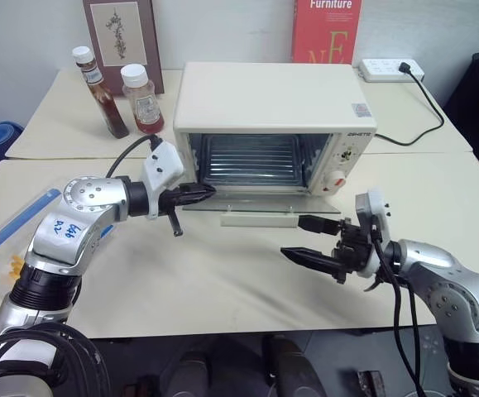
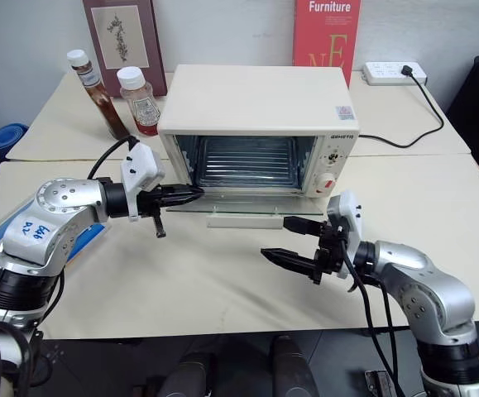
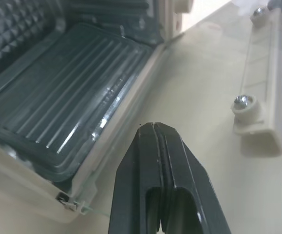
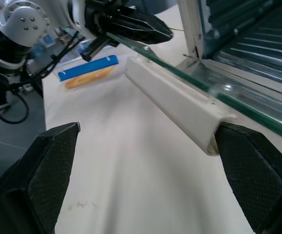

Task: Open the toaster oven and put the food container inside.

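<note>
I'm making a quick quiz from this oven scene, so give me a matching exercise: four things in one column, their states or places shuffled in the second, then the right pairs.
1. oven door
2. left gripper
3. right gripper
4. sauce bottles

a. jaws wide apart
b. standing beside the oven's left side
c. folded partway down, open
d. jaws shut, empty

Pairs: 1-c, 2-d, 3-a, 4-b

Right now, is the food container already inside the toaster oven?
No, the food container lies on the table beside the left arm, and the toaster oven holds just its rack.
</note>
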Motion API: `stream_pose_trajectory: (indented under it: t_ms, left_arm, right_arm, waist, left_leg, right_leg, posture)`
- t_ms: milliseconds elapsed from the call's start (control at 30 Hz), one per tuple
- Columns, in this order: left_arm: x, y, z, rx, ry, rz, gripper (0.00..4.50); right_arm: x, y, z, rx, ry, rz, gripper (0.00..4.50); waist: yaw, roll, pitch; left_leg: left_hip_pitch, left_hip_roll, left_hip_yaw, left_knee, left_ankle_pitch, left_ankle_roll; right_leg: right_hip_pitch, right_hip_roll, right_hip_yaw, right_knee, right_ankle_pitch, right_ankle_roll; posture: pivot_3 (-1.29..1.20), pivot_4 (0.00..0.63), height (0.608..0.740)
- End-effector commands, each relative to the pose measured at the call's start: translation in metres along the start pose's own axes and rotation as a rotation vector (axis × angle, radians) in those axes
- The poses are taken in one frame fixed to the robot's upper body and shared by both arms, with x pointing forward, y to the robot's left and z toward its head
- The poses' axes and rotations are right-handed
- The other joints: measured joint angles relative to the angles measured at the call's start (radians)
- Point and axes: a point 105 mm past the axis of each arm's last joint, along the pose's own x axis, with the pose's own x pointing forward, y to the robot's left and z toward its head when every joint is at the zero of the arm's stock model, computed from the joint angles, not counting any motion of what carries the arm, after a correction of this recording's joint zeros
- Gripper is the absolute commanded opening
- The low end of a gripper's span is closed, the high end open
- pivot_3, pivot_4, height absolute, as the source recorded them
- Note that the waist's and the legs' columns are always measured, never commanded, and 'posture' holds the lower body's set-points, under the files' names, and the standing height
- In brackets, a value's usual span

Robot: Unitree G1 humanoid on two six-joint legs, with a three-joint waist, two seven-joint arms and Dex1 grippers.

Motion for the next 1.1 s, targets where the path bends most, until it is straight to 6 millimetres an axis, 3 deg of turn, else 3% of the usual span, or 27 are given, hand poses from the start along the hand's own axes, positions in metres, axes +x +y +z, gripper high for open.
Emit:
stream_pose_trajectory:
  t_ms: [33,167,267,533,633,733,800,900,967,1100]
  left_arm:
    - [0.000,-0.009,-0.005,0.033,0.022,-0.033,0.02]
    - [0.001,-0.022,-0.023,0.048,0.079,-0.059,0.02]
    - [0.000,-0.027,-0.034,0.034,0.110,-0.049,0.02]
    - [-0.021,-0.038,-0.046,-0.036,0.149,0.063,0.02]
    - [-0.050,-0.032,-0.024,-0.180,0.037,0.192,0.02]
    - [-0.090,-0.030,-0.013,-0.298,-0.023,0.335,0.59]
    - [-0.121,-0.036,-0.010,-0.352,-0.037,0.431,1.20]
    - [-0.153,-0.042,-0.005,-0.398,-0.062,0.550,2.05]
    - [-0.185,-0.044,-0.007,-0.457,-0.088,0.703,2.61]
    - [-0.231,-0.048,-0.016,-0.527,-0.079,0.998,3.80]
  right_arm:
    - [-0.024,0.009,0.008,-0.047,0.016,-0.041,4.50]
    - [-0.051,0.021,0.007,-0.043,0.080,-0.067,4.50]
    - [-0.059,0.031,0.017,-0.059,0.091,-0.045,4.50]
    - [-0.035,0.036,0.061,-0.161,0.028,0.101,4.50]
    - [-0.020,0.035,0.072,-0.180,0.017,0.206,4.50]
    - [-0.009,0.032,0.077,-0.180,0.019,0.294,4.50]
    - [0.000,0.027,0.077,-0.170,0.029,0.355,4.50]
    - [0.011,0.020,0.075,-0.151,0.041,0.410,4.50]
    - [0.022,0.015,0.073,-0.158,0.048,0.457,4.50]
    - [0.039,0.010,0.075,-0.214,0.039,0.514,4.50]
  waist:
    - [0.001,0.000,0.000]
    - [0.000,0.000,0.000]
    - [-0.006,0.000,0.000]
    - [-0.003,-0.001,0.001]
    - [-0.004,-0.002,0.001]
    - [-0.004,-0.003,0.002]
    - [-0.003,-0.003,0.002]
    - [-0.005,-0.004,0.003]
    - [-0.004,-0.003,0.003]
    - [-0.002,-0.003,0.003]
  left_leg:
    - [0.000,0.000,0.000,0.000,0.000,0.000]
    - [0.000,0.000,0.000,0.000,0.000,0.000]
    - [0.002,0.000,0.001,0.000,0.000,0.001]
    - [0.004,0.001,0.000,0.000,0.000,0.001]
    - [0.003,0.001,0.000,0.000,0.000,0.001]
    - [0.002,0.002,-0.001,0.000,0.000,0.002]
    - [0.002,0.002,-0.002,0.000,-0.001,0.002]
    - [0.002,0.002,0.000,0.000,-0.002,0.001]
    - [0.002,0.002,0.000,0.000,-0.002,0.001]
    - [0.003,0.001,-0.001,0.001,-0.002,0.001]
  right_leg:
    - [0.000,0.000,0.000,0.000,0.000,0.000]
    - [0.002,0.000,0.000,-0.001,0.000,0.001]
    - [0.003,0.000,0.001,0.000,0.000,0.001]
    - [0.003,0.001,0.001,0.000,-0.001,0.000]
    - [0.002,0.001,0.001,0.000,0.000,0.000]
    - [0.002,0.000,-0.001,0.001,0.000,0.000]
    - [0.002,0.000,-0.002,0.000,-0.001,0.000]
    - [0.001,-0.001,-0.002,0.000,-0.001,-0.001]
    - [0.002,-0.001,-0.002,0.000,-0.001,-0.001]
    - [0.002,-0.002,-0.003,0.000,-0.001,-0.001]
  posture:
    - [0.00,0.150,0.740]
    - [0.00,0.150,0.740]
    - [0.00,0.150,0.740]
    - [0.00,0.150,0.740]
    - [0.00,0.150,0.740]
    - [0.00,0.150,0.740]
    - [0.00,0.150,0.740]
    - [0.00,0.150,0.740]
    - [0.00,0.150,0.740]
    - [0.00,0.150,0.740]
